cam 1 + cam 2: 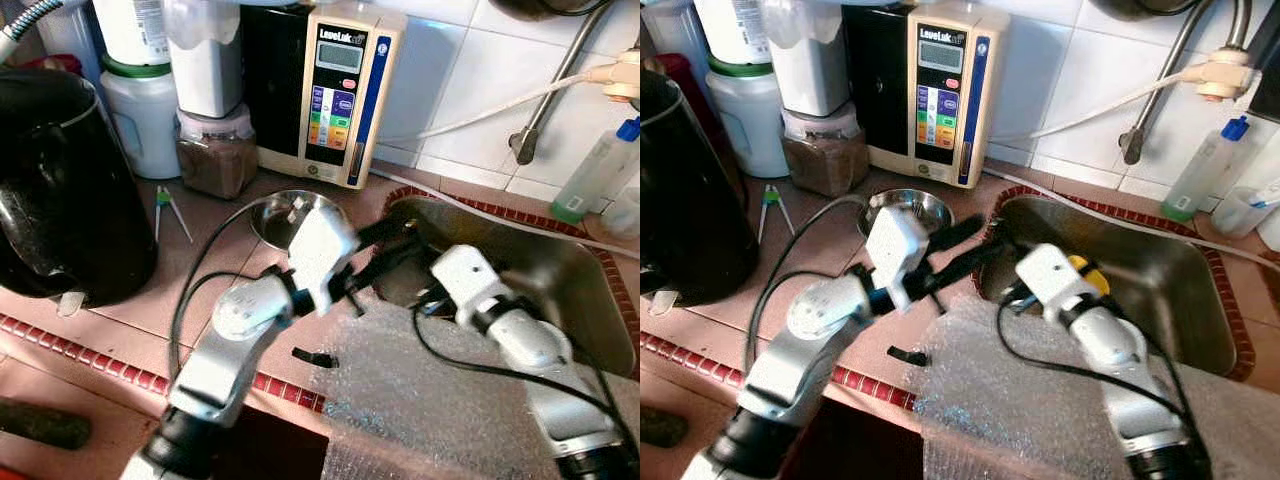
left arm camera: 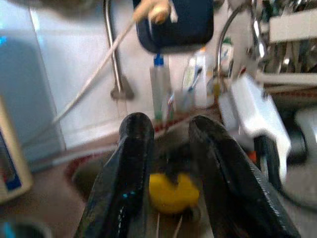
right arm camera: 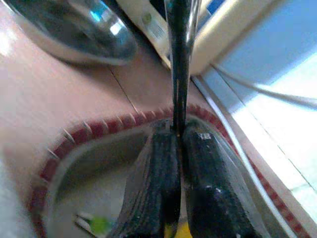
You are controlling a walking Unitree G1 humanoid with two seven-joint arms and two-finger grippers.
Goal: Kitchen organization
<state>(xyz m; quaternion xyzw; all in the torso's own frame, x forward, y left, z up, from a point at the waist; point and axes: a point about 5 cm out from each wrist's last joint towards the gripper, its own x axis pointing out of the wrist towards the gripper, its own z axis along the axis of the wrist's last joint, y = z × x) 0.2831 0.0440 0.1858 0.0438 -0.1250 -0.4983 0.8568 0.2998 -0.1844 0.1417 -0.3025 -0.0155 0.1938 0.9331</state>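
At the counter's right end, the steel sink [image 1: 1160, 290] sits in a red-tiled rim, with a water ioniser [image 1: 940, 95] against the wall and a steel bowl [image 1: 908, 208] just beside the basin's far left corner. The left gripper [image 1: 975, 250] reaches over the sink edge, fingers parted and empty. The right gripper [image 3: 173, 163] is pinched on a thin metal utensil [image 3: 179, 54]. A yellow object [image 1: 1087, 275] lies in the basin. Recommendation: keep the thin handle gripped firmly and raise it clear of the left fingers.
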